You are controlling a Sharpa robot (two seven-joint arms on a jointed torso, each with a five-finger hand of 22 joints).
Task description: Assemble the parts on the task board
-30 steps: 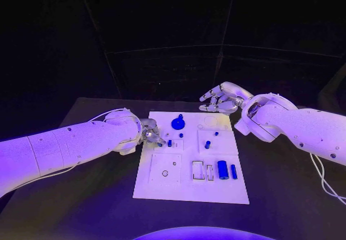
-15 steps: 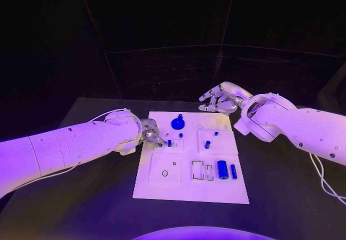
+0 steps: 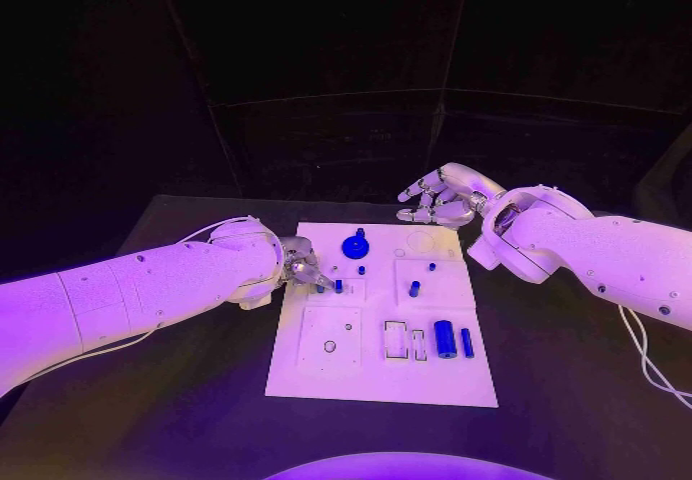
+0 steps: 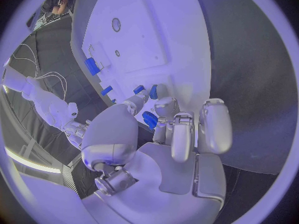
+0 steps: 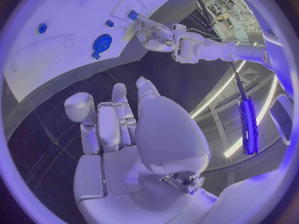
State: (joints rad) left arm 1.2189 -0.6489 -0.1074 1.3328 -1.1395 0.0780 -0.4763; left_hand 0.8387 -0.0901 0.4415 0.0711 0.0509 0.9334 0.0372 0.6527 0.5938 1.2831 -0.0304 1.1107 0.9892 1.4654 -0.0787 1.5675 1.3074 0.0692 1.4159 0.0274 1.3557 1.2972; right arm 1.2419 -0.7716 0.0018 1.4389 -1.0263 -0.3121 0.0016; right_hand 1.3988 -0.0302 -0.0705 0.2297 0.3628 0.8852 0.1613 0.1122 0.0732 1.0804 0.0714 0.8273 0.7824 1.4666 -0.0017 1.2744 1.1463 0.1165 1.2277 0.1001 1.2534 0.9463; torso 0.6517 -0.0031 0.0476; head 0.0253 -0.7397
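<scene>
Presently the left robot hand (image 3: 302,268) hovers above an upright blue peg (image 3: 339,286); right robot hand (image 3: 438,197) hovers spread, empty.

- Left hand (image 3: 300,268) crowds the task board's (image 3: 378,385) left edge, fingers over small blue parts (image 3: 339,286) there; that side is blocked
- Right hand (image 3: 440,196) hovers past the board's far right corner, apart from it
- Board's near half lies open; dark tabletop (image 3: 562,360) bare to its right
</scene>
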